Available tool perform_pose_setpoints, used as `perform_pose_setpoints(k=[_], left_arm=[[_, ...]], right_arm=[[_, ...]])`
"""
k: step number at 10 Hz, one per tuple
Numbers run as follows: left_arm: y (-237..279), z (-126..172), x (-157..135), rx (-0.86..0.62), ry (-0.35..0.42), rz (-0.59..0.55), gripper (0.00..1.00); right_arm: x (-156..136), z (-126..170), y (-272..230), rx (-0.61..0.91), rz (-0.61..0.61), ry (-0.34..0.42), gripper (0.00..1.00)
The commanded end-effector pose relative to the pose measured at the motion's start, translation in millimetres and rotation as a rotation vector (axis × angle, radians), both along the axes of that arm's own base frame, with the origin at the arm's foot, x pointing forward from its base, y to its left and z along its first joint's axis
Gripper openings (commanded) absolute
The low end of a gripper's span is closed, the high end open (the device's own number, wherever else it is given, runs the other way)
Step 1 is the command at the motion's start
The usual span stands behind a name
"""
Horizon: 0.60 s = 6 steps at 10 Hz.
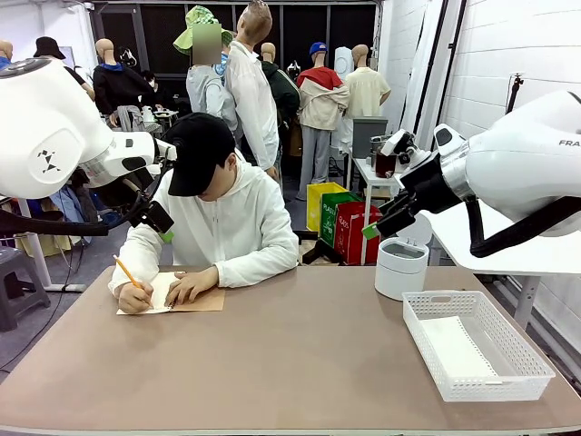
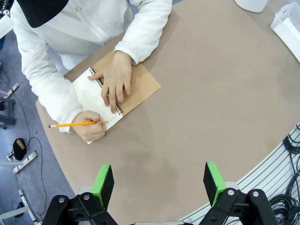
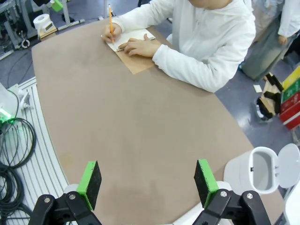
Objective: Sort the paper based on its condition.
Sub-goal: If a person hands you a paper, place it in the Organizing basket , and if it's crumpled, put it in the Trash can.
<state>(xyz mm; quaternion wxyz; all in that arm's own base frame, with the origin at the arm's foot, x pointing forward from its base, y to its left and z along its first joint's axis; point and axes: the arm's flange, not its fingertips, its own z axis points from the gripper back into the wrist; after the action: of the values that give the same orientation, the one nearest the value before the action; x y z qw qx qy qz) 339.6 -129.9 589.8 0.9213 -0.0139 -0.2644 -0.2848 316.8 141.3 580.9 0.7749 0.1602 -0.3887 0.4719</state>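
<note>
Inside the white lattice plastic basket (image 1: 499,386), one loose white sheet of paper (image 1: 454,350) with small punched holes along one long edge was seen lying flat. It was judged very light, limp and easily creased or torn, best pinched at a free edge or corner rather than pressed mid-sheet. Just behind the basket, one white round lidded bin (image 1: 401,269) was counted. Well to the left of the basket, one spiral notebook with a brown kraft cover (image 2: 140,86) was steadied under the person's flat hand (image 2: 115,82), while one yellow pencil (image 2: 72,124) was gripped in the other hand (image 2: 91,129). Two grippers were counted: the left gripper (image 2: 159,180) and the right gripper (image 3: 147,180) were held above the brown table (image 3: 140,117), jaws spread wide, nothing grasped.
</note>
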Motion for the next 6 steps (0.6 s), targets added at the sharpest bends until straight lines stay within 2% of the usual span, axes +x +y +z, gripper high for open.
perform_pose_setpoints(k=[1,6], left_arm=[[1.4,0.4,0.2,-0.001,-0.002,-0.003,1.00],[1.4,0.4,0.2,-0.001,-0.002,-0.003,1.00]], right_arm=[[0.1,-0.2,-0.3,-0.003,-0.004,-0.001,1.00],[0.1,-0.2,-0.3,-0.003,-0.004,-0.001,1.00]])
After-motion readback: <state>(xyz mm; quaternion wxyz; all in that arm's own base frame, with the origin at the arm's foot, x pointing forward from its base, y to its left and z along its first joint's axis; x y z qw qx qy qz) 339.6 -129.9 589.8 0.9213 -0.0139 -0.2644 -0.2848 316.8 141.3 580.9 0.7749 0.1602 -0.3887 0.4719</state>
